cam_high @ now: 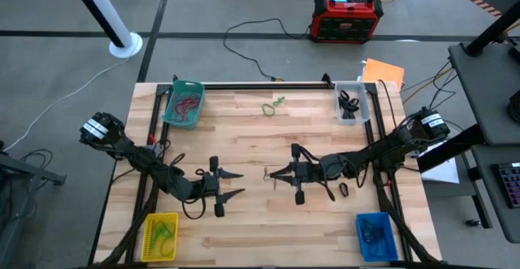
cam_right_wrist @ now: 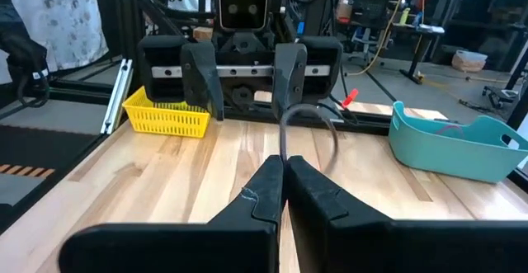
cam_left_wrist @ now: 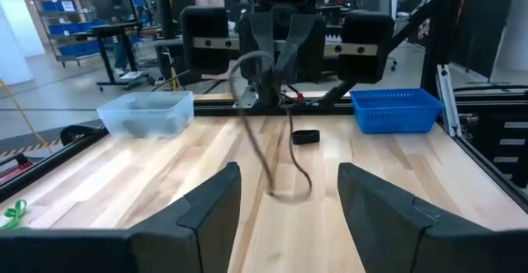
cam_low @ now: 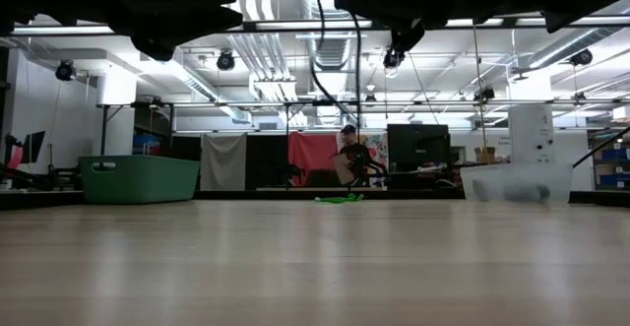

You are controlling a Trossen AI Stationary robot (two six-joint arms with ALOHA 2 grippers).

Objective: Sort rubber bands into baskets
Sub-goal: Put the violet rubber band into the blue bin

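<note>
My right gripper hovers over the table's middle, shut on a brownish rubber band that dangles below its tips. My left gripper faces it from the table's left, open, with nothing between its fingers. A green rubber band lies flat at the far middle and a black one under the right arm. The teal basket holds red bands, the clear basket black ones and the yellow basket green ones. The blue basket stands near right. My right gripper pinches one end of the brownish rubber band between its two fingertips. The fingers lie level and point toward the table's left. The band hangs slack in a long loop below them; whether its lower end touches the table I cannot tell.
A black frame runs along the table's far edge and down its sides. On the floor beyond the far edge stands a red-and-black box with cables. Bare wood lies between the two grippers and the far baskets.
</note>
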